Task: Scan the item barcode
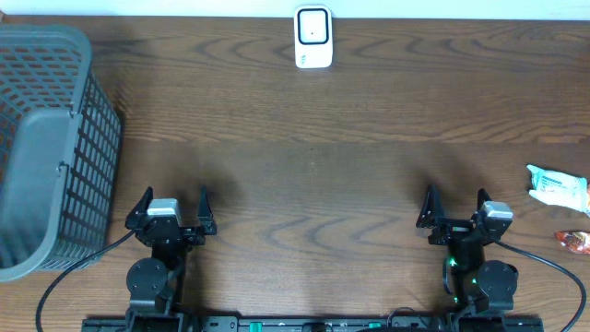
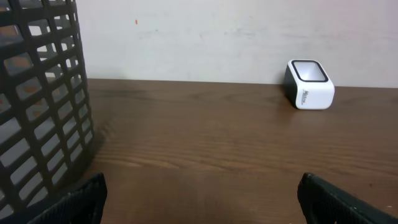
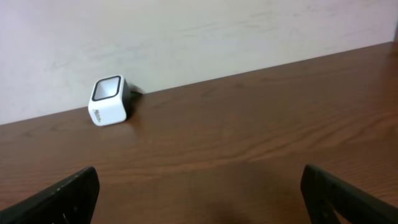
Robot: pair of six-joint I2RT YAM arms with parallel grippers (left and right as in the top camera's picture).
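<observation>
Wide and empty, the left pincer [image 1: 175, 198] and right pincer [image 1: 456, 198] wait at the near edge of the counter [image 1: 313, 166], the packet [image 1: 558, 187] to be scanned lying at the right edge, the scanner [image 1: 312, 37] set window-up at the far edge, likely to read a barcode held above

Table [image 1: 313, 166]: dark brown wood with wavy grain, filling nearly the whole overhead view.
Wall [image 2: 205, 37]: plain, pale and matt; rises directly from the table's far edge.
Light: even and soft; shadows on the wood are faint and blurred.
</observation>
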